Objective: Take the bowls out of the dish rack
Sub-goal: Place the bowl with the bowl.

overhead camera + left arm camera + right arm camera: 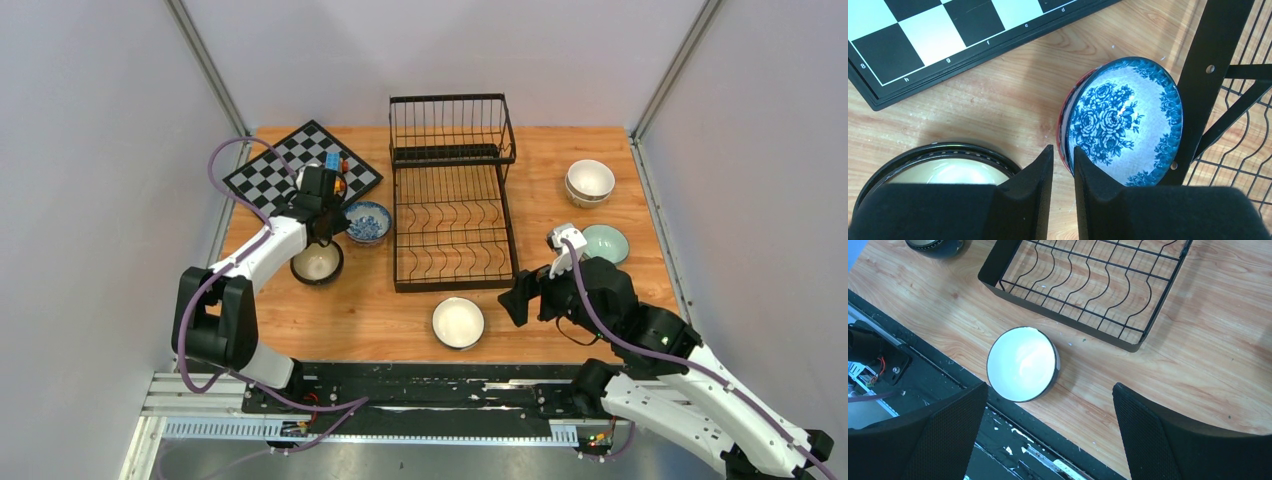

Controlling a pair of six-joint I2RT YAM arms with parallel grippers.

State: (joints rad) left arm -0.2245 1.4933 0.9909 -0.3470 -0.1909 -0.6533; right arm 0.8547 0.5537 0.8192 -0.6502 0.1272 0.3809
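Gaping right pincer [1050,388] hangs beside white bowl [1022,364]; left pincer [1063,156], near-closed, maybe nips rim of floral bowl [1120,122].

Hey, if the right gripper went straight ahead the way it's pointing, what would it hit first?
Probably the white bowl, lying ahead of the open right gripper, slightly left of its centre line. It could instead land on the table beside the rim; depth is unclear.

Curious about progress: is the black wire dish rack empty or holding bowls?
Empty: nothing lies among the wires of the black wire dish rack; the round ceramic bowls sit outside it.
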